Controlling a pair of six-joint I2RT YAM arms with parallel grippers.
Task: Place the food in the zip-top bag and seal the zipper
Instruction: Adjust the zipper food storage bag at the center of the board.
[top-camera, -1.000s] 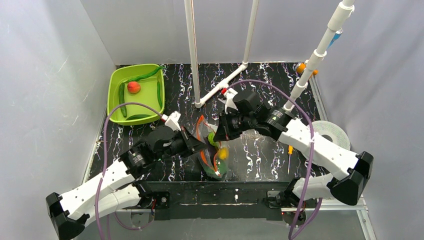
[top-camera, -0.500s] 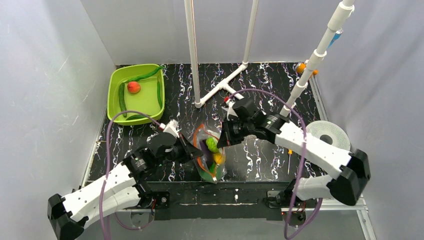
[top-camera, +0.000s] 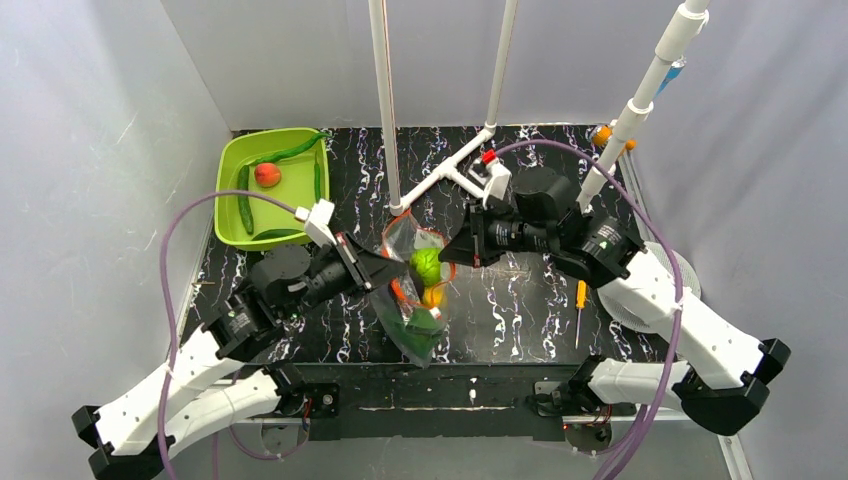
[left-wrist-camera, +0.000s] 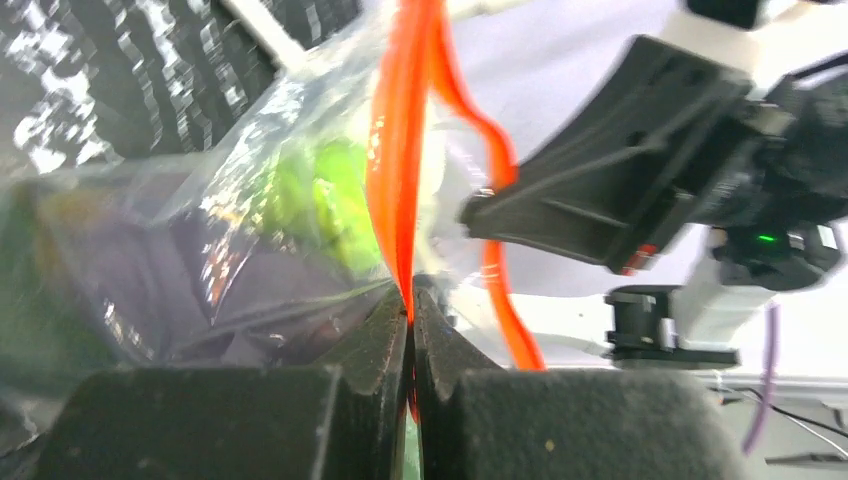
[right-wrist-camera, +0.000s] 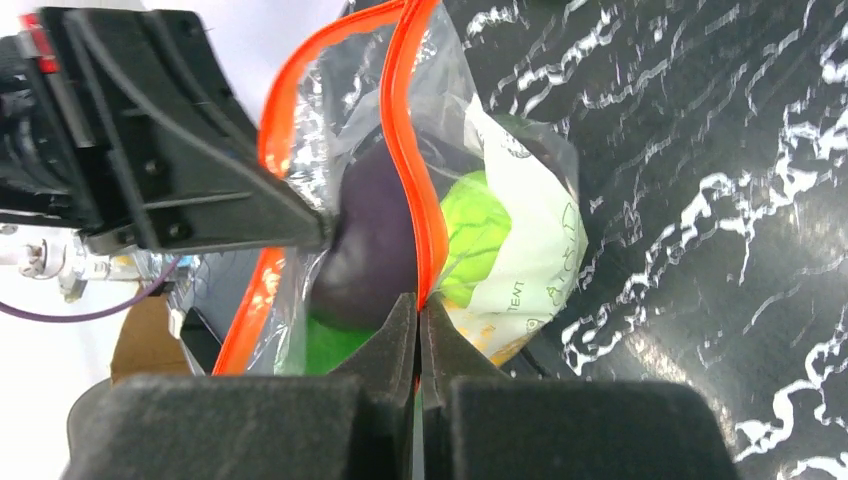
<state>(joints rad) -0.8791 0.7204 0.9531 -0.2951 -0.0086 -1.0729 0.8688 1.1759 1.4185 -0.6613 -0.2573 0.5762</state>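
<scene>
Left gripper (left-wrist-camera: 410, 300) pinched tight on thin red-orange zipper strip (left-wrist-camera: 398, 180) of clear crinkly plastic bag (top-camera: 412, 325). Right gripper (right-wrist-camera: 418, 305) clamped on opposite lip. Mouth gapes between both tools. Round lime-green fruit (top-camera: 427, 266) and dark purple eggplant (right-wrist-camera: 365, 245) sit inside, just past fingertips. White pipe frame (top-camera: 440, 178) near, beyond both tools. Small orange-handled screwdriver (top-camera: 580, 298) well apart, to the right of right gripper.

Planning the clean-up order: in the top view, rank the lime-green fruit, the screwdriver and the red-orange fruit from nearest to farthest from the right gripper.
From the right gripper:
1. lime-green fruit, in the zip-top bag at its fingertips.
2. screwdriver, off to its right.
3. red-orange fruit, in the green tub, far left.
</scene>
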